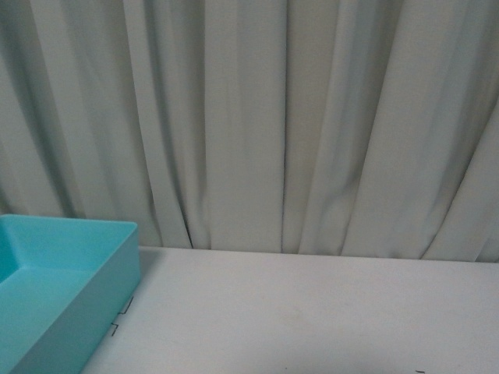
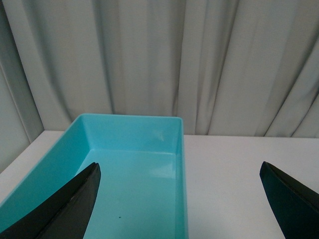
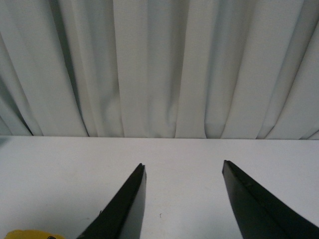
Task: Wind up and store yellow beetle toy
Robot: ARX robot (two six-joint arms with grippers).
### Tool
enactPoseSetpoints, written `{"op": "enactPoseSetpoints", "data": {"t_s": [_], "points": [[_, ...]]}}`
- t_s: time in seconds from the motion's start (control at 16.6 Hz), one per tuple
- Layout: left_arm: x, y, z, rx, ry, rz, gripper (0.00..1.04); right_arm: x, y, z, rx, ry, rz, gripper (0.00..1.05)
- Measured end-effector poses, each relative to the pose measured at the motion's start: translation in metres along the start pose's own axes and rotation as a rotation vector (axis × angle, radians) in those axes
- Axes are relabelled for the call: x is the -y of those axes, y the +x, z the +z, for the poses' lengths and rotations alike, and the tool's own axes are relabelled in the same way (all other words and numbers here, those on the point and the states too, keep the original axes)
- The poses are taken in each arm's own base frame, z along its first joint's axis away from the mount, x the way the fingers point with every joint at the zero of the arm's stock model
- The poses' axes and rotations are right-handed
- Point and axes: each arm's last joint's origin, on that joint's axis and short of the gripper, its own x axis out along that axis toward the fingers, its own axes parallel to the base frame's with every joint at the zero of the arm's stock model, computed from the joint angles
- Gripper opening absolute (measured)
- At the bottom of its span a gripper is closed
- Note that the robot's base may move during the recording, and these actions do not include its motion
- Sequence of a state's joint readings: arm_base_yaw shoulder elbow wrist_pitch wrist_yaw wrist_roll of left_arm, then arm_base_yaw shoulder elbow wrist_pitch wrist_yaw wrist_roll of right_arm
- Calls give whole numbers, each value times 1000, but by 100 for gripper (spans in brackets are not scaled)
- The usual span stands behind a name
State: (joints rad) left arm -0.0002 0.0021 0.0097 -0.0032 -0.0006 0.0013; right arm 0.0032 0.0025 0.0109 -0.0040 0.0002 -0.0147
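Your left gripper (image 2: 178, 167) is spread wide open. One of its fingers (image 2: 70, 204) hangs over the inside of the teal bin (image 2: 129, 124) and the other over bare white table (image 2: 224, 169), so the bin's long wall runs straight through the gap between the jaws. Ahead of those jaws the bin's far wall stands near the table's back edge, where the grey curtain (image 2: 149, 59) hangs down.

Your right gripper (image 3: 183, 164) is open as well, its jaws parted less widely. Plain table shows between them and ahead of them, up to the back edge and the curtain. The yellow beetle toy (image 3: 27, 234) sits on the table outside those jaws, on the outer side of one finger and back toward the wrist. You see only a yellow sliver of it at the frame's border, so you cannot tell which way it points.

In the front view neither arm shows. The bin stands at the table's left side, with small black corner marks (image 1: 121, 315) on the tabletop just beside its right wall. From that wall, open tabletop runs across to the right.
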Motion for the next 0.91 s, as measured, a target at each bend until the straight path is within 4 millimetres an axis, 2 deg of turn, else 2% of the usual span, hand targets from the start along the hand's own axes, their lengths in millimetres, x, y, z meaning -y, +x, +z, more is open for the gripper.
{"op": "enactPoseSetpoints", "data": {"t_s": [0.18, 0.3, 0.79, 0.91], "points": [[0, 0, 0, 0, 0, 0, 98, 0, 0, 0, 0, 0, 0, 82], [0, 0, 0, 0, 0, 0, 98, 0, 0, 0, 0, 0, 0, 99], [0, 0, 0, -1, 0, 1, 98, 0, 0, 0, 0, 0, 0, 98], [4, 1, -1, -268, -83, 169, 98, 0, 0, 0, 0, 0, 0, 98]]}}
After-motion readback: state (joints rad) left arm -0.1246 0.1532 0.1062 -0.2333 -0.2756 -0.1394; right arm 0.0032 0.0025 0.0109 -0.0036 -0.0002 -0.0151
